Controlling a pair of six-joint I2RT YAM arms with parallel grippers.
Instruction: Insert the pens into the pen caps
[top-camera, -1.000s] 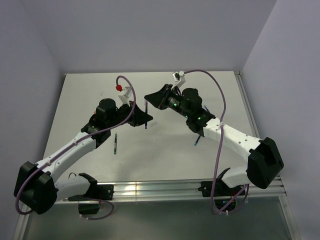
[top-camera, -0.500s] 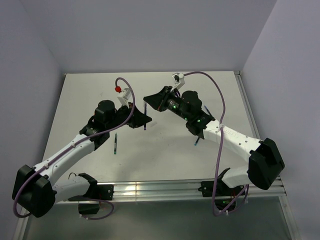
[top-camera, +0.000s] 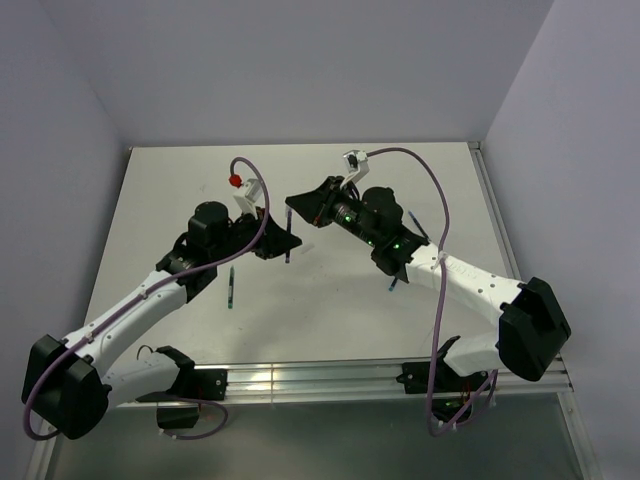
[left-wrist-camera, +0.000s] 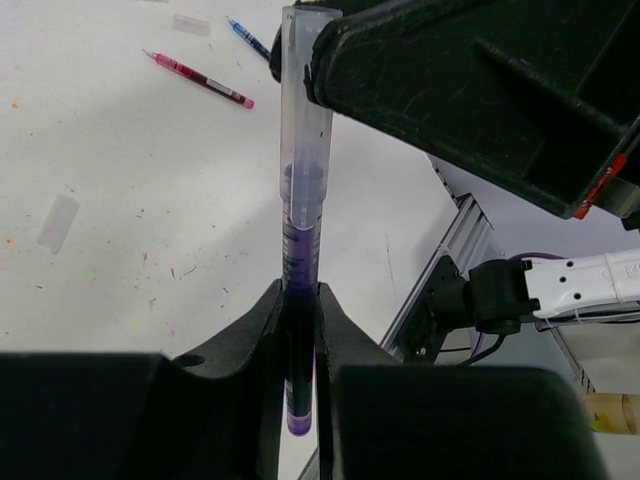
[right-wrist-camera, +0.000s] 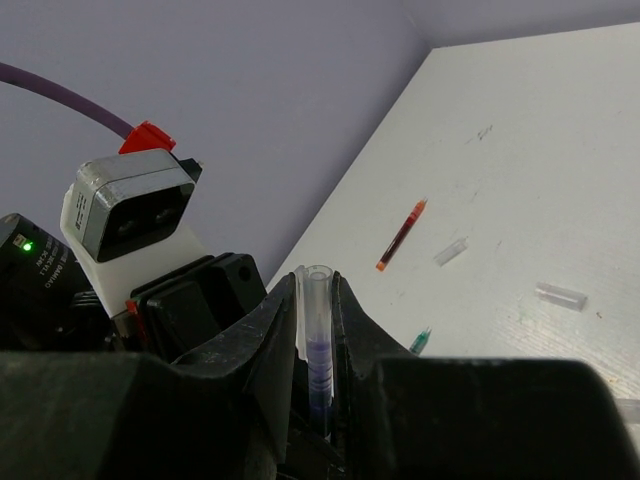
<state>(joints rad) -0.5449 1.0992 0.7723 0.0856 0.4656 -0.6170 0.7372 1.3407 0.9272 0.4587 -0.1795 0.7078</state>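
My left gripper (left-wrist-camera: 300, 298) is shut on a dark purple-blue pen (left-wrist-camera: 299, 262) that stands upright above the table. The pen's upper end sits inside a clear pen cap (left-wrist-camera: 303, 110). My right gripper (right-wrist-camera: 317, 288) is shut on that pen cap (right-wrist-camera: 316, 300), and the pen's tinted end (right-wrist-camera: 320, 372) shows through its wall. In the top view the left gripper (top-camera: 284, 244) and the right gripper (top-camera: 294, 206) meet over the middle of the table, with the pen (top-camera: 288, 242) between them.
A red pen (left-wrist-camera: 200, 80) and a blue pen (left-wrist-camera: 248, 38) lie on the table with loose caps (left-wrist-camera: 57, 222) (left-wrist-camera: 190, 24). A green-tipped pen (top-camera: 231, 287) lies near the left arm, a blue one (top-camera: 393, 286) under the right arm. More caps (right-wrist-camera: 450, 250) (right-wrist-camera: 560, 294) lie beside the red pen (right-wrist-camera: 401, 235).
Both grippers have drifted slightly left and toward the near edge together, each keeping its hold on pen and cap.
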